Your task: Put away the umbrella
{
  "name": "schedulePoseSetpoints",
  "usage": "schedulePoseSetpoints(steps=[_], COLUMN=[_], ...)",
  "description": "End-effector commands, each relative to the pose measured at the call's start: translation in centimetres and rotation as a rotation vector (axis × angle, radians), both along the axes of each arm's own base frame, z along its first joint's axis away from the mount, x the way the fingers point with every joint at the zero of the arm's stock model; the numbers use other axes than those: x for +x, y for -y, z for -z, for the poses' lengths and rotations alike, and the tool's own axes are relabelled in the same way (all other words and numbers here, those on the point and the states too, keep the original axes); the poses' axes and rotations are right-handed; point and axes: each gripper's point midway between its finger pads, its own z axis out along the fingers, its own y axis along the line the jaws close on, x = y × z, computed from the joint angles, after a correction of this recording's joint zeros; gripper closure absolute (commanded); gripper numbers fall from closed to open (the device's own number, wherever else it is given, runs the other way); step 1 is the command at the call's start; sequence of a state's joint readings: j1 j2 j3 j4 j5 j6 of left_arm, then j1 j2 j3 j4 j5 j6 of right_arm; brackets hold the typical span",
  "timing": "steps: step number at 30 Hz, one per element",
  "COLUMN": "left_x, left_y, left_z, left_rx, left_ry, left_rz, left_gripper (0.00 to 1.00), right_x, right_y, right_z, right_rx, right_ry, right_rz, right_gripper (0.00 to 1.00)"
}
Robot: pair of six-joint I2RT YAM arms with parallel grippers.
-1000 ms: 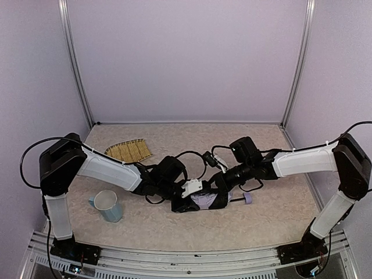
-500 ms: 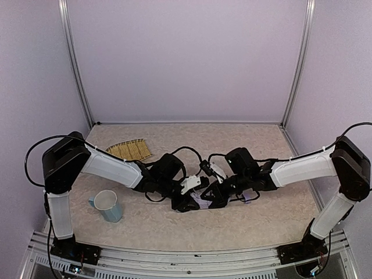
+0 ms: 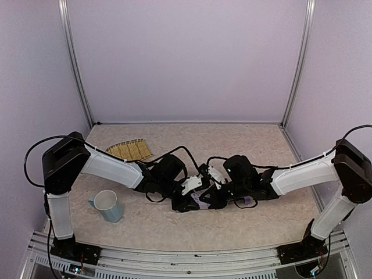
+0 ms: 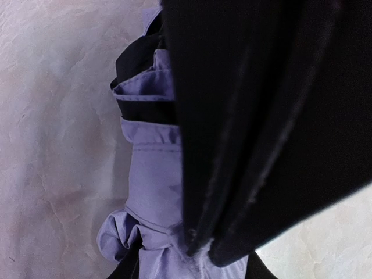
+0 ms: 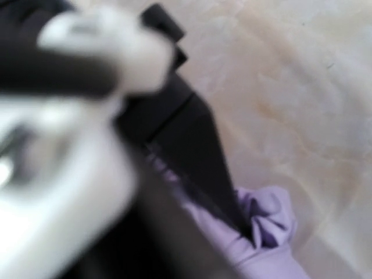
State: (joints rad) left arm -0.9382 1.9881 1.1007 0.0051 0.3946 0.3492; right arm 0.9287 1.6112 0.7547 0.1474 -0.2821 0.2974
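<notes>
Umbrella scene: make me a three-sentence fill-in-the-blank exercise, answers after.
The umbrella is lavender outside and ____ inside. The cup stands on the ____ side of the table. Of cup and mat, the one farther back is the ____.
Missing words: black; left; mat.

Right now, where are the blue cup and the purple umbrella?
pale blue cup [image 3: 106, 200]: top external view, its open mouth.
folded lavender umbrella [image 4: 154, 174]: left wrist view, its outer fabric.

One umbrella [image 3: 204, 200]; one cup [image 3: 108, 205]; one straw mat [image 3: 129, 150].
</notes>
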Motion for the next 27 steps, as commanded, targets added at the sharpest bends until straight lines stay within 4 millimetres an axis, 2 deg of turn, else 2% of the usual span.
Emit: schedulePoseSetpoints(steps=[1,4,8,14,17,20,23,25,27], left_x=[0.9,0.5,-0.9,-1.7,-1.8,-2.0,-2.3,-2.4,-2.5], left_y=[-6.6,-6.3,-6.0,-5.7,-5.8,-5.7,-5.7,-5.7,-5.7], left_z=[7.8,7.9,8.0,8.3,8.4,8.3,8.1,8.0,8.0], left_rx=[0.335,0.346,0.361,0.402,0.413,0.400,0.397,0.397,0.397], left_ry=[-0.026,-0.014,0.019,0.104,0.137,0.155,0.172,0.177,0.181], left_rz=[-0.184,-0.157,-0.090,-0.042,-0.040,-0.027,-0.008,0.001,0.005], left_gripper=[1.00,1.00,1.00,1.00,1.00,1.00,1.00,1.00,1.00], right_x=[-8.3,-9.2,-9.9,-10.2,-10.6,-8.8,-6.8,-5.3,-3.2], right_y=[1.6,2.0,2.7,3.8,3.8,4.2,5.3,6.2,7.3], right_z=[4.2,4.7,4.4,2.0,-0.4,-3.9,-7.5,-8.7,-8.4], right_rx=[-0.112,-0.118,-0.103,-0.076,-0.015,0.088,0.198,0.221,0.193], right_ry=[-0.158,-0.179,-0.203,-0.175,-0.141,-0.106,-0.077,-0.051,-0.039], right_rz=[-0.199,-0.191,-0.172,-0.164,-0.195,-0.173,-0.215,-0.239,-0.210], right_gripper=[0.93,0.82,0.78,0.76,0.76,0.77,0.72,0.69,0.66])
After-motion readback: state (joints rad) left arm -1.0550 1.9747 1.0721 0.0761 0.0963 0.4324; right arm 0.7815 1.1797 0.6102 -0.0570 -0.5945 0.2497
